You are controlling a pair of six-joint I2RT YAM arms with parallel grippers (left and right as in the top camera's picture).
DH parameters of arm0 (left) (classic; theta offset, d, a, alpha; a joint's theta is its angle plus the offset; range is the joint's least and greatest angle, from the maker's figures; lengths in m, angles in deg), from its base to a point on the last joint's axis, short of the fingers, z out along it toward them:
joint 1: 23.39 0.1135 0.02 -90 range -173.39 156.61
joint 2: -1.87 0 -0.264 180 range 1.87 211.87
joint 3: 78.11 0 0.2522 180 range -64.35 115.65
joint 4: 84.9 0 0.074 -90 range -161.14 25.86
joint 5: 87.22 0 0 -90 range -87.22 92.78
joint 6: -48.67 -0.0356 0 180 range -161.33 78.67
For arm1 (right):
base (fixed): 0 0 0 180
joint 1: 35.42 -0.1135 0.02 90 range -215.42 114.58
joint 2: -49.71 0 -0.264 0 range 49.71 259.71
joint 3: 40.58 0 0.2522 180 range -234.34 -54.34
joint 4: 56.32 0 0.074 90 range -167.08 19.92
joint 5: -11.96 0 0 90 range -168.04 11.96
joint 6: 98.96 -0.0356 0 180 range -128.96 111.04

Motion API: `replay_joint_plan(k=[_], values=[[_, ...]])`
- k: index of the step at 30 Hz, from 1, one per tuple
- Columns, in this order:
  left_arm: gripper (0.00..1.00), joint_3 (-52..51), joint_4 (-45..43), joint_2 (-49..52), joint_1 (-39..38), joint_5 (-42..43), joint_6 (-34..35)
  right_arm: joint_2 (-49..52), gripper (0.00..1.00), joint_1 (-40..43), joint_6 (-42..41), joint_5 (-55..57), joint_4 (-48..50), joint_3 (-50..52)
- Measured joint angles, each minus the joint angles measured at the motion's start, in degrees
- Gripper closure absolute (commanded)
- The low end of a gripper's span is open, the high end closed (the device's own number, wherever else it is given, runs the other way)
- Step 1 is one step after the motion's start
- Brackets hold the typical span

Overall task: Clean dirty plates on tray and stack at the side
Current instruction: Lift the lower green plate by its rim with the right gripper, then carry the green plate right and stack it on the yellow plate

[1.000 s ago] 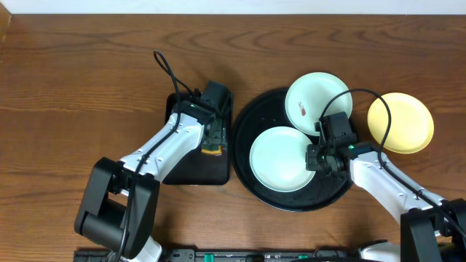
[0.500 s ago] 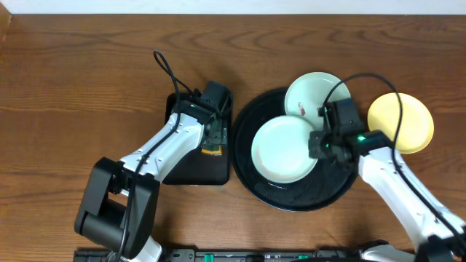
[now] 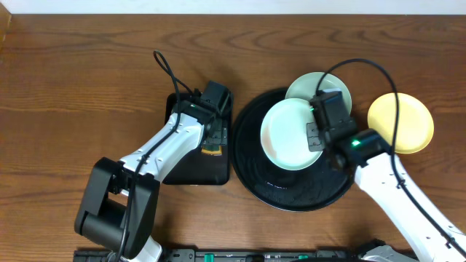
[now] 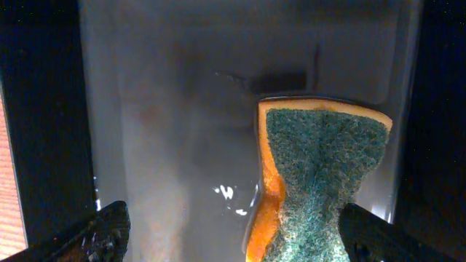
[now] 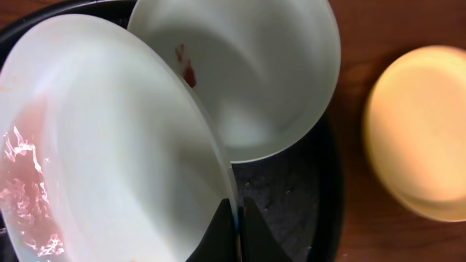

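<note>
My right gripper (image 5: 237, 233) (image 3: 314, 136) is shut on the rim of a mint-white plate (image 3: 287, 135) (image 5: 109, 153) and holds it tilted above the round black tray (image 3: 291, 193) (image 5: 291, 189). That plate has pink smears on its left side. A second mint-white plate (image 3: 320, 86) (image 5: 255, 80) with a red-brown smear lies at the tray's far edge. The pale yellow plate (image 3: 404, 124) (image 5: 422, 131) sits on the table right of the tray. My left gripper (image 4: 233, 233) (image 3: 212, 135) is open over the rectangular tray, around an orange-and-green sponge (image 4: 320, 182).
The smaller rectangular black tray (image 3: 191, 164) (image 4: 167, 109) stands left of the round tray and holds the sponge. Wooden table (image 3: 73, 87) all around. A black cable (image 3: 166, 69) loops behind the left arm.
My right gripper has lifted the mint-white plate off the tray floor and carried it up and toward the far side, tilting it. The left arm has not moved.
</note>
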Motion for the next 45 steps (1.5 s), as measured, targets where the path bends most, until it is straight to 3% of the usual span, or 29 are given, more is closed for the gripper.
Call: replay_joint_plan(k=[19,25,39,42,45], values=[[0.07,0.00,0.00,0.00,0.00,0.00,0.02,0.00,0.99,-31.43,9.84,51.25,11.76,-0.13],[0.07,0.00,0.00,0.00,0.00,0.00,0.00,0.00,0.99,-37.09,10.64,61.00,11.87,-0.13],[0.07,0.00,0.00,0.00,0.00,0.00,0.00,0.00,0.99,-37.88,10.69,65.85,11.85,-0.13],[0.07,0.00,0.00,0.00,0.00,0.00,0.00,0.00,0.99,-36.81,9.75,60.19,11.61,-0.13],[0.07,0.00,-0.02,0.00,0.00,0.00,0.00,0.00,0.99,-31.95,6.58,47.65,10.34,-0.13]])
